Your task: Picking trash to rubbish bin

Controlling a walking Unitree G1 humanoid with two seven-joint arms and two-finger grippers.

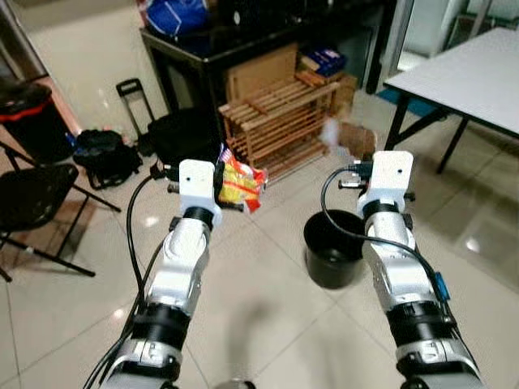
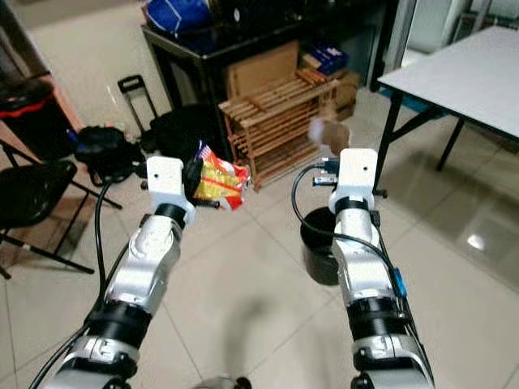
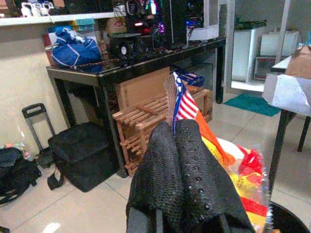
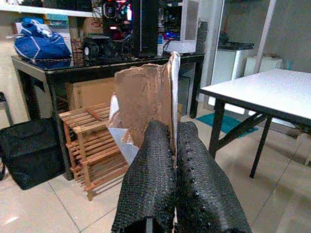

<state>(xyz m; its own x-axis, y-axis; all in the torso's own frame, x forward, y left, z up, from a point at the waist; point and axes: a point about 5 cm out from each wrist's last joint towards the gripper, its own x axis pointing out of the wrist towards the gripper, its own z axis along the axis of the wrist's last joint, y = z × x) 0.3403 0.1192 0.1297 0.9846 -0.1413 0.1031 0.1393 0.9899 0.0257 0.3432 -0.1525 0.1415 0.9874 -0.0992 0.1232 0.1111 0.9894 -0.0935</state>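
My left gripper (image 3: 174, 127) is shut on a red and yellow snack wrapper (image 1: 241, 185), held up in front of me to the left of the bin. A torn piece of brown and white cardboard (image 4: 144, 99) is pinched in my shut right gripper (image 4: 173, 130); it hangs blurred in the air (image 1: 345, 135) just beyond the bin. The black round rubbish bin (image 1: 332, 247) stands open on the tiled floor, close under my right arm.
A wooden slatted rack (image 1: 280, 121) and cardboard stand against a black desk (image 1: 243, 40) ahead. A black bag (image 1: 182, 134) and trolley lie left of the rack, a folding chair (image 1: 36, 203) at far left. A white table (image 1: 470, 77) stands right.
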